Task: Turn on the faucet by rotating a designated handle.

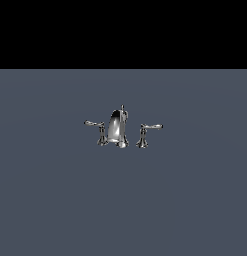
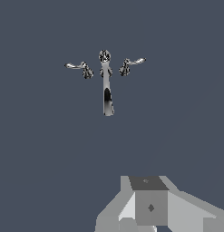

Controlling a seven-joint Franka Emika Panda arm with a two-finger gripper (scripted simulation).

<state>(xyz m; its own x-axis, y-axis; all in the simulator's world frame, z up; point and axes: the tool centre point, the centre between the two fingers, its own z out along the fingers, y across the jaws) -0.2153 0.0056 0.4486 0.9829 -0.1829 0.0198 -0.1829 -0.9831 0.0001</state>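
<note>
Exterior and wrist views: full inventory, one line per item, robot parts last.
spout: 1, shiny chrome, curved, knob on top, middle of the faucet set, on the floor.
handle with lever pointing to the exterior view's right: 1, chrome, flared post, on the exterior view's right of the spout, apart from it.
twin handle with lever pointing to the exterior view's left: 1, chrome, flared post, on the exterior view's left of the spout, apart from it.
floor: 1, flat slate blue-grey, under the whole set.
background: 1, black band above the floor, exterior view only.
gripper: 1, grey, partly seen in the wrist view only, well clear of the faucet; fingertips out of frame, open or shut cannot be told.
</note>
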